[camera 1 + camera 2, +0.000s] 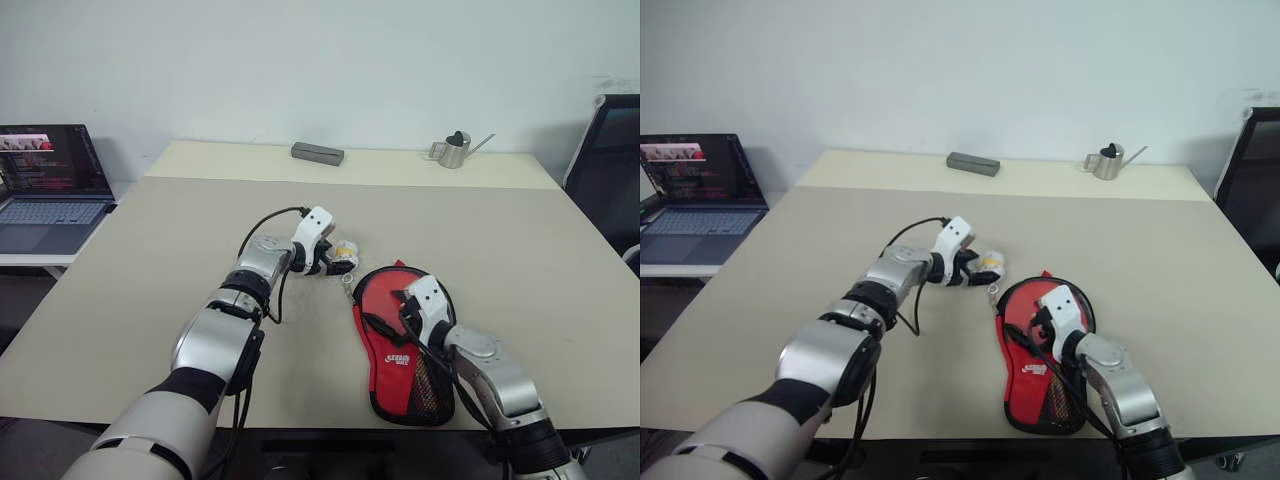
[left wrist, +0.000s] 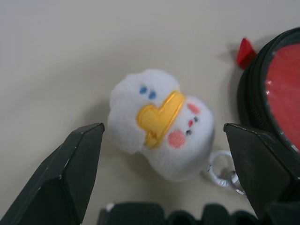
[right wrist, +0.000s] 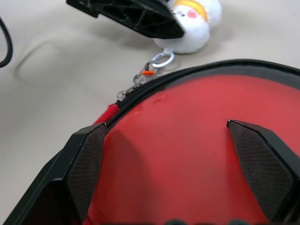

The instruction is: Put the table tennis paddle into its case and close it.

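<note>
Counter: beige counter, laptop off to left.
Case: red case lies near front edge; paddle prob. inside, zip closed.
L claw: wide open, straddling plush zip charm, nothing gripped.
R claw: wide open over case, empty.
Left: back away from charm.

A beige table stands against a plain white wall, a black chair at its right

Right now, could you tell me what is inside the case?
The case lies on the table, zipped along the edge that shows. A plush charm hangs from its zipper. Whether the paddle is inside cannot be seen; the cover hides it.
</note>
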